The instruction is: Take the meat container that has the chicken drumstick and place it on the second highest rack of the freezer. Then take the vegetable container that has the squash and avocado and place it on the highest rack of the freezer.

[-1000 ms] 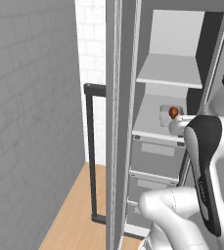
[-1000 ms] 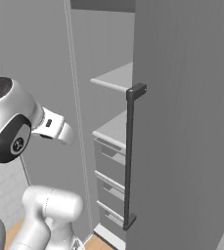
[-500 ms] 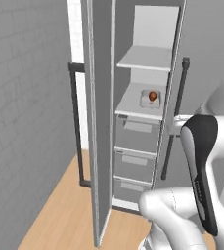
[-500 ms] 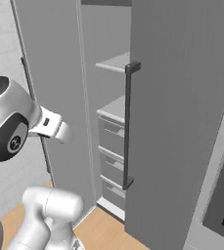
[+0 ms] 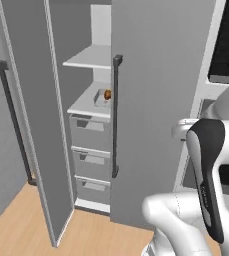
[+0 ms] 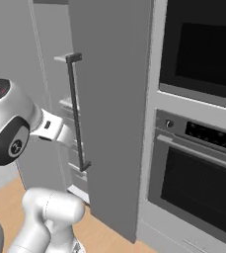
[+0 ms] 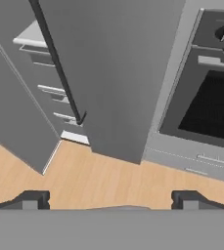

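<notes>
There, the chicken drumstick [image 5: 107, 94], glossy orange-brown, sat in its pale container on the second highest rack [image 5: 88, 105], a flat light-grey panel just above the grey drawers [image 5: 90, 131]. The highest rack [image 5: 90, 57] jutted out above it. The freezer [image 5: 156, 100] stood with both smooth grey doors swung open, leaving a narrow gap between them. The gripper [image 7: 111, 199] hung spread wide over bare wooden floor [image 7: 108, 178], holding nothing.

No text, label or number can be read anywhere.
</notes>
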